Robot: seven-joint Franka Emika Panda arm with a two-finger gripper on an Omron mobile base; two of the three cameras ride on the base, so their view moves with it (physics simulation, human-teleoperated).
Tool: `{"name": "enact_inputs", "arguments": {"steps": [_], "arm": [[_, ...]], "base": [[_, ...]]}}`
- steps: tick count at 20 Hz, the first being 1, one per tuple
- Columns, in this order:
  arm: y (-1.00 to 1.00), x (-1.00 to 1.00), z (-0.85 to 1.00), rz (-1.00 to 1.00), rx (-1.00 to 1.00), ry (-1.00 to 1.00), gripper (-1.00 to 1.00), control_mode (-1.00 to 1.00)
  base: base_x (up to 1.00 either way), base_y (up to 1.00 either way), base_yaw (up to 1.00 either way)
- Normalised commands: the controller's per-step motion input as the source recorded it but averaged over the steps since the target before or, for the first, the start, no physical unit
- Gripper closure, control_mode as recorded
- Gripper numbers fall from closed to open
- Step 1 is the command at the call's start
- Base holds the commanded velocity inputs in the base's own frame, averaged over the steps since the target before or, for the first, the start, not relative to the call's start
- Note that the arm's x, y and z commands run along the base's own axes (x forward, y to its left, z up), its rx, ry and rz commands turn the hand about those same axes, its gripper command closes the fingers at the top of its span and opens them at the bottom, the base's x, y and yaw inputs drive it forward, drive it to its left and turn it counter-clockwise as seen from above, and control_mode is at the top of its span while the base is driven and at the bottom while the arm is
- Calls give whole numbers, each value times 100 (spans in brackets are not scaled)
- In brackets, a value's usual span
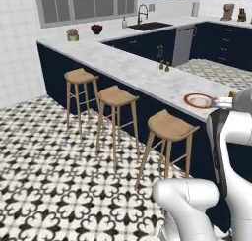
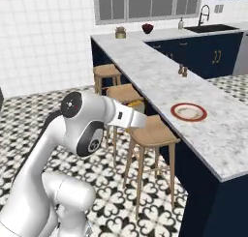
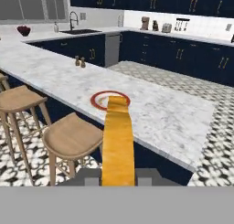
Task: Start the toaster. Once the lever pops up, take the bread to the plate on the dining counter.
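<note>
Toast carried toward the plate

A flat golden bread (image 3: pixel 118 141) slice was gripped by the pincer (image 3: pixel 118 175); the round red-rimmed plate (image 3: pixel 97 99) sat on the marble table (image 3: pixel 169 113).

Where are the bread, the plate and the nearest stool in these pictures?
bread (image 3: pixel 117 141), hand view, middle of the golden slice.
plate (image 2: pixel 177 116), right base view, left part of its red rim.
nearest stool (image 1: pixel 170 125), left base view, wooden seat top.
</note>
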Motion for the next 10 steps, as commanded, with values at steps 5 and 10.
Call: {"name": "enact_inputs", "arguments": {"steps": [5, 10], "arm": [[0, 0, 0, 0, 0, 0, 100, 100], [0, 0, 0, 0, 0, 0, 100, 100]], "base": [[83, 58, -73], [95, 53, -67]]}}
